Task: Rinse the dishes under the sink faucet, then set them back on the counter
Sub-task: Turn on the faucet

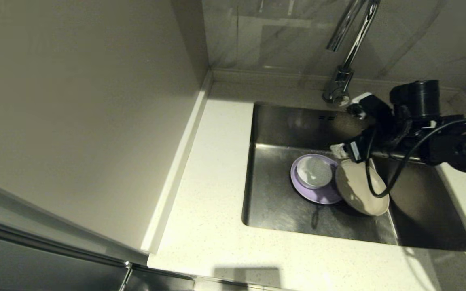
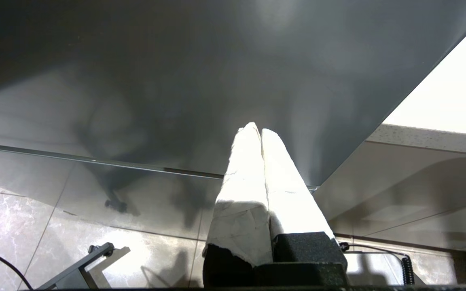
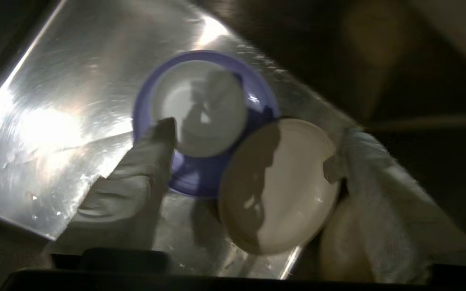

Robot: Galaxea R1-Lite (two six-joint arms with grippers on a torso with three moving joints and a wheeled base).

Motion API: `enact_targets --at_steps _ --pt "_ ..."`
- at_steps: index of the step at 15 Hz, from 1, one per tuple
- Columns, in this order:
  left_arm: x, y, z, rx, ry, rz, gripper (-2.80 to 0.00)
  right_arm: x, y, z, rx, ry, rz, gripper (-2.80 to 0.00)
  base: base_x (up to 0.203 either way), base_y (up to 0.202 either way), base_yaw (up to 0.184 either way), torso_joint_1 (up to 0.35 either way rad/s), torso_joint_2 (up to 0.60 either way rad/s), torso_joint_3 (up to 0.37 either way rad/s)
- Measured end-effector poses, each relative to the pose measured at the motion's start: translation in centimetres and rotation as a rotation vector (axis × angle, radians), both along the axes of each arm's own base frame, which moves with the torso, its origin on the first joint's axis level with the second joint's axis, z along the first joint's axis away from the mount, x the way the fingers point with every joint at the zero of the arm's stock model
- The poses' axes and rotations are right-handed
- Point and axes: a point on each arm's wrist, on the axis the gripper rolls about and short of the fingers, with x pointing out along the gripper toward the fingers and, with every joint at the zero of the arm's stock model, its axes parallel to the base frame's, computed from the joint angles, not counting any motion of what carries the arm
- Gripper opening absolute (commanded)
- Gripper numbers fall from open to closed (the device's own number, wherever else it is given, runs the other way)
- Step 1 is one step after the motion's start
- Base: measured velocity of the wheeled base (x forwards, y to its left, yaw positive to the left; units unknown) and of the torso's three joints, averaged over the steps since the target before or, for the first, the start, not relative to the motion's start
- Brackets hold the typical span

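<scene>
In the steel sink [image 1: 273, 202] lies the lilac plate [image 1: 316, 195] with the small white bowl [image 1: 314, 171] sitting on it. The cream plate [image 1: 362, 188] leans tilted against the lilac plate's right edge. My right gripper [image 1: 350, 125] hangs over the back right of the basin, open wide. In the right wrist view one finger [image 3: 136, 190] is by the lilac plate [image 3: 192, 178] and bowl [image 3: 200, 109], the other finger [image 3: 378, 194] at the cream plate's [image 3: 285, 186] rim. The chrome faucet [image 1: 350, 44] stands behind, no water showing. My left gripper [image 2: 257, 131] is shut and empty, parked low.
The speckled counter [image 1: 212, 169] runs left of and in front of the sink, with a raised rim along the wall. The left gripper faces a grey cabinet front [image 2: 176, 81] above a tiled floor. A black cable [image 1: 378, 190] loops from the right arm over the cream plate.
</scene>
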Motion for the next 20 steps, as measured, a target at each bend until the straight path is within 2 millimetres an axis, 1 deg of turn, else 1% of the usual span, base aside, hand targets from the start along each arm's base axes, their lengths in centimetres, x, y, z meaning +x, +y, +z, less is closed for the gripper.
enact_targets --at_steps 2,4,6,8,11,12,14,15,18,20 --pt "0.0 0.0 0.0 -0.001 0.000 0.000 -2.80 -1.8 -2.8 1.8 -0.010 -0.046 -0.070 -2.80 0.000 0.000 0.000 0.000 0.00 0.000" --pt "0.0 0.0 0.0 0.000 0.000 0.000 -2.80 -3.0 -5.1 3.2 -0.021 -0.090 -0.130 -2.80 0.000 0.000 0.000 0.000 0.00 0.000" --pt "0.0 0.0 0.0 0.000 0.000 0.000 -2.80 -3.6 -6.9 4.4 -0.009 -0.128 -0.183 -2.80 0.000 0.000 0.000 0.000 0.00 0.000" --pt "0.0 0.0 0.0 -0.001 -0.001 0.000 -2.80 -3.5 -8.5 6.0 0.045 -0.184 -0.197 -2.80 0.000 0.000 0.000 0.000 0.00 0.000" --pt "0.0 0.0 0.0 -0.001 0.000 0.000 -2.80 -2.1 -9.9 9.3 0.193 -0.268 -0.136 -2.80 0.000 0.000 0.000 0.000 0.00 0.000" --pt "0.0 0.0 0.0 0.000 0.000 0.000 -2.80 -1.3 -10.1 10.4 0.263 -0.288 -0.126 -2.80 0.000 0.000 0.000 0.000 0.00 0.000" --pt "0.0 0.0 0.0 0.000 0.000 -0.001 -2.80 0.5 -10.5 12.1 0.426 -0.294 -0.124 -2.80 0.000 0.000 0.000 0.000 0.00 0.000" --pt "0.0 0.0 0.0 0.000 0.000 0.000 -2.80 1.4 -10.6 12.5 0.524 -0.280 -0.118 -2.80 0.000 0.000 0.000 0.000 0.00 0.000" --pt "0.0 0.0 0.0 0.000 0.000 0.000 -2.80 4.7 -10.6 11.5 0.852 -0.187 -0.027 -2.80 0.000 0.000 0.000 0.000 0.00 0.000" --pt "0.0 0.0 0.0 -0.001 0.000 0.000 -2.80 6.1 -10.4 11.1 0.998 -0.164 0.064 -2.80 0.000 0.000 0.000 0.000 0.00 0.000"
